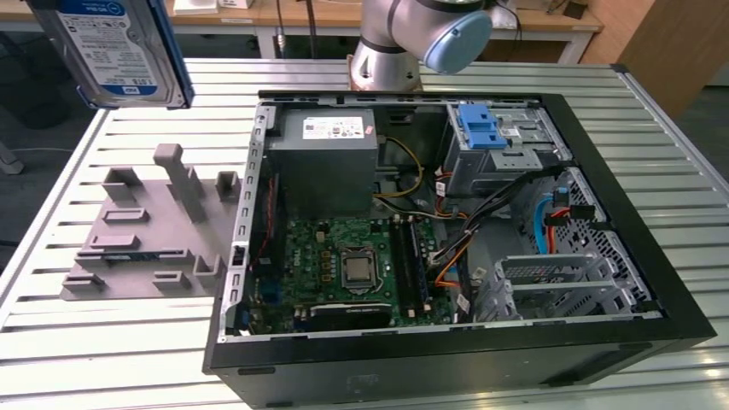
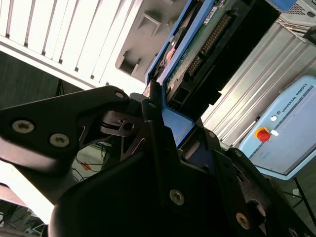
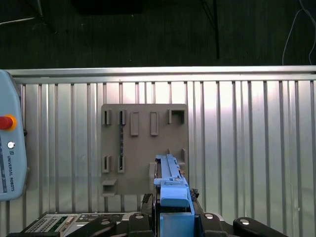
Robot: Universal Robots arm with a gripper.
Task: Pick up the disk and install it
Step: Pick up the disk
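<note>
Lettering on pendant (image 2: 291,129), disk (image 1: 108,47)

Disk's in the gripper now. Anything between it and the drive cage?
Nothing visible blocks it. The disk is held by the gripper above the table, the case is open, and only the grey box, down inside it, lies between disk and cage.

The disk (image 1: 108,51) is silver metal (framed in smooth blue plastic); the table (image 1: 114,342), ribbed shiny metal.

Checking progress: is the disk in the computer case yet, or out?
Out: the gripper holds the disk above the grey fixture plate, outside the open case.
</note>
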